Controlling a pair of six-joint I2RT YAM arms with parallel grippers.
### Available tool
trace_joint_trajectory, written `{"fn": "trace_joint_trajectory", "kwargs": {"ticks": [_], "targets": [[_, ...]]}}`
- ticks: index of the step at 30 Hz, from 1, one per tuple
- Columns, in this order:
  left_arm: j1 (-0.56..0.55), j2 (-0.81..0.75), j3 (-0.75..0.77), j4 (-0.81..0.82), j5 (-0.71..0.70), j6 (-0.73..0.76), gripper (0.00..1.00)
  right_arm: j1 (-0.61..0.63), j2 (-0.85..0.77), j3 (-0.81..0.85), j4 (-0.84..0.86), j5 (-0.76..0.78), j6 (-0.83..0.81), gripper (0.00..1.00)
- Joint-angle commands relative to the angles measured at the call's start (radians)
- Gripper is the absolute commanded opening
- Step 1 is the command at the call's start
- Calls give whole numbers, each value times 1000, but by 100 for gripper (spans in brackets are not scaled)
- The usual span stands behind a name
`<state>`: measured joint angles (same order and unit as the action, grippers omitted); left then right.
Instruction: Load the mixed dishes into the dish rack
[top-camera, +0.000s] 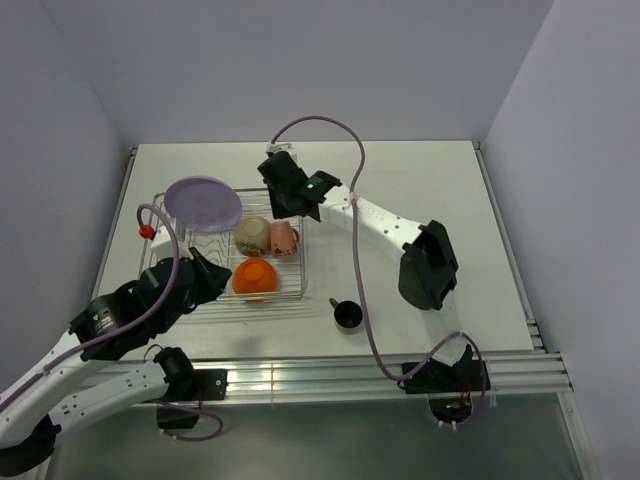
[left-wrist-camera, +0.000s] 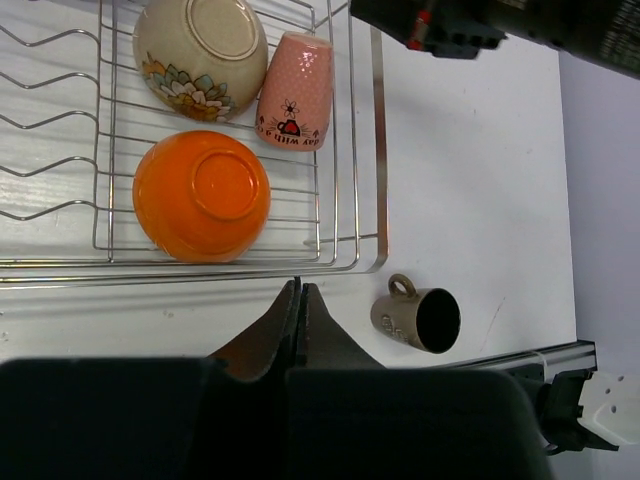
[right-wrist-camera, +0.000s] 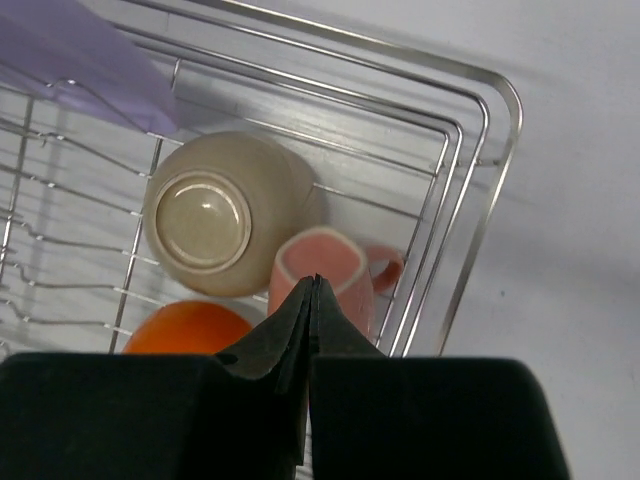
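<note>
The dish rack (top-camera: 222, 245) holds the lilac plate (top-camera: 203, 203) upright at its far left. The beige bowl (top-camera: 253, 236) and the orange bowl (top-camera: 255, 278) lie upside down in it, with the pink cup (top-camera: 284, 238) beside the beige bowl. The dark cup (top-camera: 347, 314) stands upright on the table, outside the rack's near right corner. My left gripper (top-camera: 222, 275) is shut and empty above the rack's near edge; the left wrist view shows its tips (left-wrist-camera: 299, 287) left of the dark cup (left-wrist-camera: 418, 317). My right gripper (right-wrist-camera: 314, 280) is shut and empty above the pink cup (right-wrist-camera: 335, 265).
The right arm's purple cable (top-camera: 360, 290) runs down the table just right of the dark cup. The right arm's elbow (top-camera: 428, 265) hangs over the table's right half. A metal rail (top-camera: 380, 365) lines the near edge.
</note>
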<state>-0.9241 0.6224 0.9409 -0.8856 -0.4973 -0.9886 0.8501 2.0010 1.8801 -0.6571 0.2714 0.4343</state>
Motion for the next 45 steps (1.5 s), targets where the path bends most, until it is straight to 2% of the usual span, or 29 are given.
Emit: {"fn": "trace_joint_trajectory", "kwargs": {"ticks": [1, 4, 10, 17, 26, 45], "targets": [[2, -16, 30, -4, -26, 16, 0, -19, 68, 114, 21, -58, -46, 0], [2, -7, 27, 4, -23, 22, 0, -36, 107, 168, 1, -78, -46, 0], [2, 8, 18, 20, -23, 30, 0, -43, 127, 169, 4, -98, -39, 0], [2, 11, 13, 30, -20, 30, 0, -40, 104, 57, 56, -116, -22, 0], [2, 8, -4, 37, -12, 22, 0, -31, 96, 4, 71, -123, -23, 0], [2, 20, -45, 76, 19, 11, 0, 36, -96, -269, 154, -47, 14, 0]]}}
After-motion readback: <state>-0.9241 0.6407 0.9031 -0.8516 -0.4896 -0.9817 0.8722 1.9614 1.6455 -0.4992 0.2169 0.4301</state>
